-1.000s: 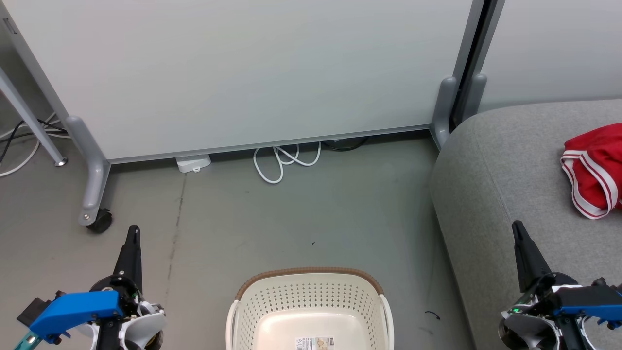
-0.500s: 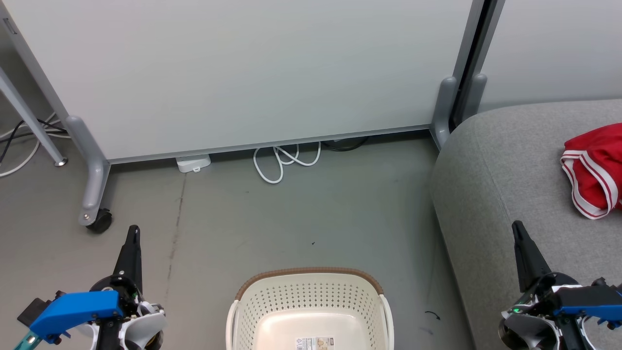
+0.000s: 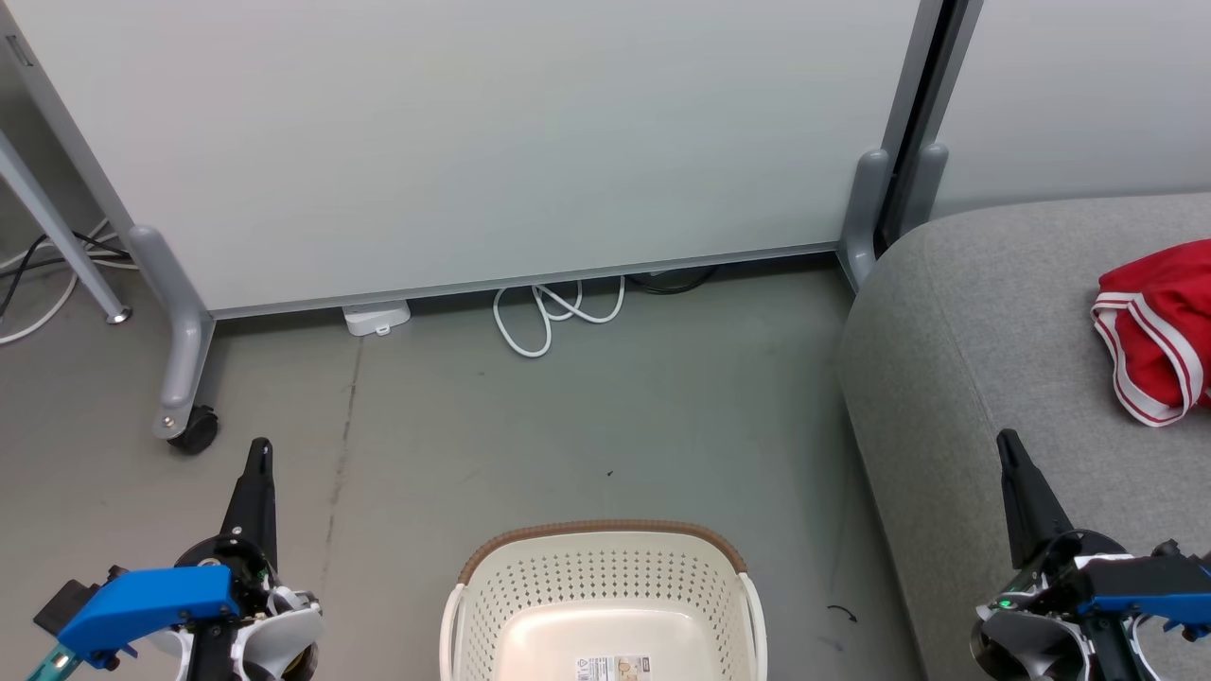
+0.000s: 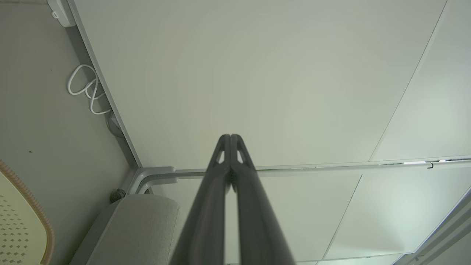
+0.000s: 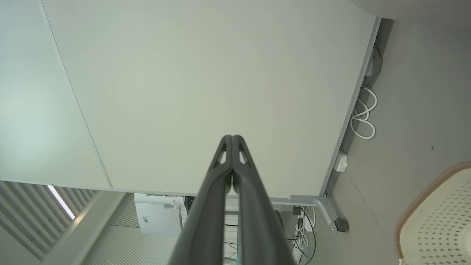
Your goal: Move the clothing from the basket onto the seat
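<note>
The cream basket [image 3: 605,586] with a brown rim band stands on the floor at the bottom centre, with only a label on its bare bottom. A red garment [image 3: 1159,326] with white striped trim lies on the grey sofa [image 3: 974,359] at the right edge. My left gripper [image 3: 258,452] is shut and holds nothing, low on the left above the floor. My right gripper [image 3: 1006,443] is shut too, over the sofa's front. The left gripper [image 4: 230,137] and the right gripper [image 5: 232,137] show fingers pressed together. The basket's rim [image 4: 33,206] and the same rim [image 5: 423,195] show in the wrist views.
A wheeled white partition [image 3: 473,142] stands behind, its caster [image 3: 194,430] at the left. A looped white cable [image 3: 553,312] and a white power box [image 3: 377,317] lie at its foot. Grey floor [image 3: 568,426] stretches between the basket and the partition.
</note>
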